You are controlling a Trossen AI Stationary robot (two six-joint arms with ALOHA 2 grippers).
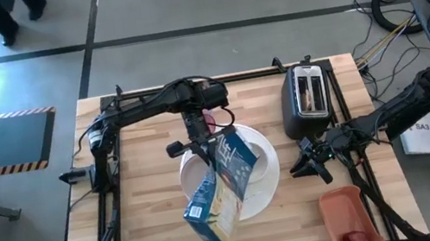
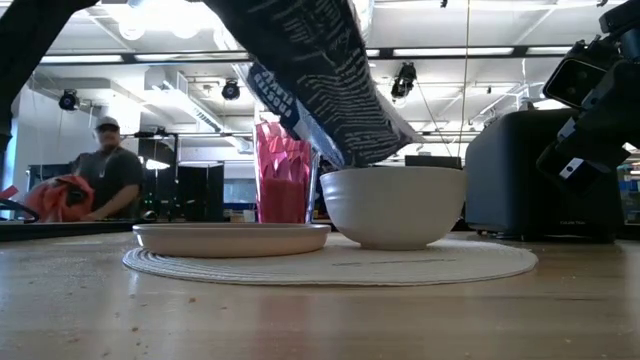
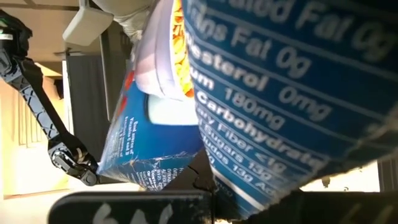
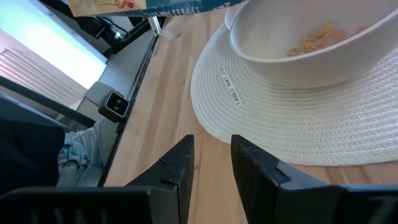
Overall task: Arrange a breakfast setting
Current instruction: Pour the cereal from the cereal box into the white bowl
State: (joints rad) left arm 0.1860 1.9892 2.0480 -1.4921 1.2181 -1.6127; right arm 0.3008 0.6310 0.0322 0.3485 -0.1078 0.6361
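My left gripper [image 1: 202, 145] is shut on a blue cereal box [image 1: 222, 189], held tilted above the white round woven mat [image 1: 266, 173]. In the low view the box's lower end [image 2: 375, 140] hangs just over the small white bowl [image 2: 393, 205], which holds a few cereal pieces [image 4: 317, 34]. The bowl and a pale plate [image 2: 232, 238] rest on the mat, and a pink tumbler [image 2: 285, 170] stands behind them. My right gripper [image 4: 211, 155] waits at the mat's right, low over the table, its fingers slightly apart and holding nothing. My left gripper holds the cereal box at its far end [image 1: 213, 149], reaching in from the table's left side. The box itself fills the wrist view and hides the fingers, so the kind of hold does not show. The box is lifted clear and slants over the bowl.
A black toaster [image 1: 307, 96] stands at the far right with a pale slice in one slot. An orange-red tray [image 1: 348, 212] with a dark-red fruit [image 1: 356, 240] lies at the near right. Bare wood lies left of the mat. A person [image 2: 105, 175] sits beyond the table.
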